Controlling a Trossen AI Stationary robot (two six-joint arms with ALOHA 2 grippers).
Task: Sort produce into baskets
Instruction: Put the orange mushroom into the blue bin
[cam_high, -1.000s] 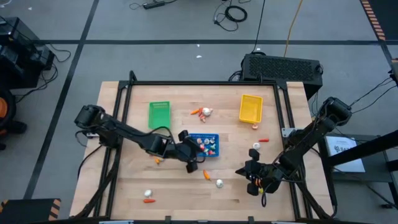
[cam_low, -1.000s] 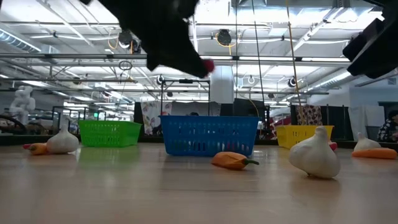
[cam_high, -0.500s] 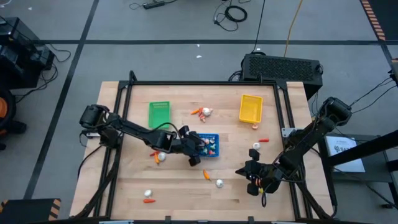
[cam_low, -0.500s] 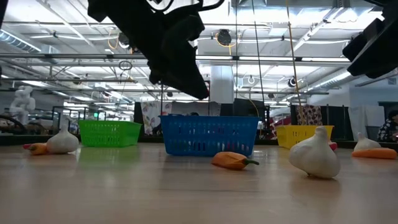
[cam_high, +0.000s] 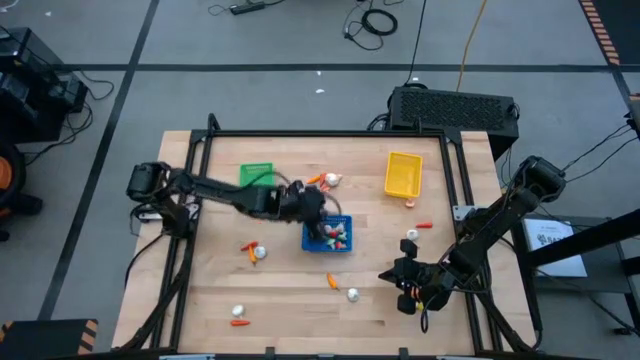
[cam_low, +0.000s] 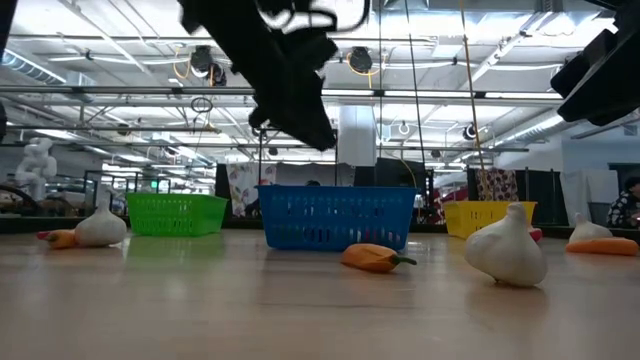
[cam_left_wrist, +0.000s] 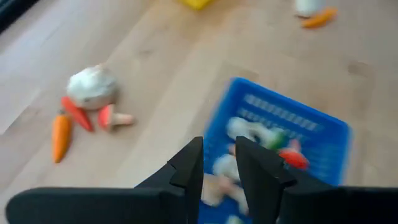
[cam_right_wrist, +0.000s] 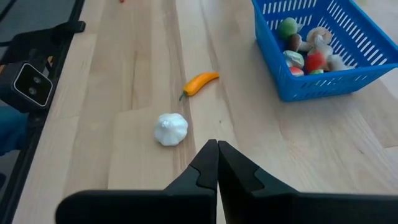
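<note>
The blue basket (cam_high: 327, 236) (cam_low: 335, 216) stands mid-table with several small pieces of produce in it. My left gripper (cam_high: 316, 210) (cam_left_wrist: 217, 167) hangs above its far left corner, open by a narrow gap with nothing between the fingers. The green basket (cam_high: 256, 174) stands at the far left, partly under my left arm, and the yellow basket (cam_high: 402, 173) at the far right. A garlic bulb (cam_right_wrist: 170, 129) and an orange pepper (cam_right_wrist: 199, 82) lie on the table near my right gripper (cam_high: 400, 287) (cam_right_wrist: 217, 152), which is shut and empty near the right front.
Loose produce lies about the table: a garlic bulb with carrots (cam_high: 325, 180) beyond the blue basket, a garlic bulb (cam_high: 258, 252) to its left, a garlic bulb and a carrot (cam_high: 238, 316) at the near left, and a garlic bulb (cam_high: 411, 236) and a red piece (cam_high: 424, 225) at the right.
My left gripper has swung from the blue basket's near left side toward the table's far edge, over the basket's far left corner. The small red piece that showed at its fingertips a second ago is gone from there. A garlic bulb that the arm covered now shows.
</note>
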